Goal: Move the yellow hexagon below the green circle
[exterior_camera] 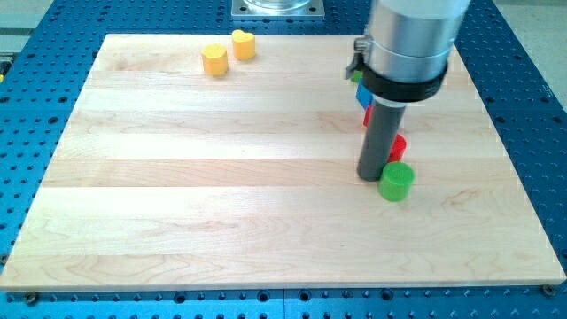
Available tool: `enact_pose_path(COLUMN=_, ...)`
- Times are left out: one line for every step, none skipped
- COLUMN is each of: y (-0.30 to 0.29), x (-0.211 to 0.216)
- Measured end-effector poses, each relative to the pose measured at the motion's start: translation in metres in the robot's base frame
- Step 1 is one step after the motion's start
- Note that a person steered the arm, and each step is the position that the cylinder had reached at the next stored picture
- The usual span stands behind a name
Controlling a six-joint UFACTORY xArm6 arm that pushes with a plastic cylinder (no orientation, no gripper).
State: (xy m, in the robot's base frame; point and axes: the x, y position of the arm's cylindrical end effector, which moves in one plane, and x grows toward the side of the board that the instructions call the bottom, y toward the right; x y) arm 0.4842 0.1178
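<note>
The yellow hexagon (213, 60) lies near the view's top, left of centre, with a yellow heart-shaped block (244, 43) just to its upper right. The green circle (396, 181) lies right of centre. My tip (369, 175) rests on the board right beside the green circle's left edge, far from the yellow hexagon. A red block (397, 147) shows just above the green circle, partly hidden behind the rod.
A blue block (363, 93) and another red piece (366, 116) peek out behind the arm's left side, with a sliver of green (356, 77) above them. The wooden board (177, 204) sits on a blue perforated table.
</note>
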Motion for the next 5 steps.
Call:
enact_pose_path(y=-0.009, x=0.034)
enact_pose_path(y=-0.032, x=0.046)
enact_pose_path(y=-0.069, x=0.076)
enact_pose_path(y=-0.144, x=0.001)
enact_pose_path(y=-0.249, x=-0.059)
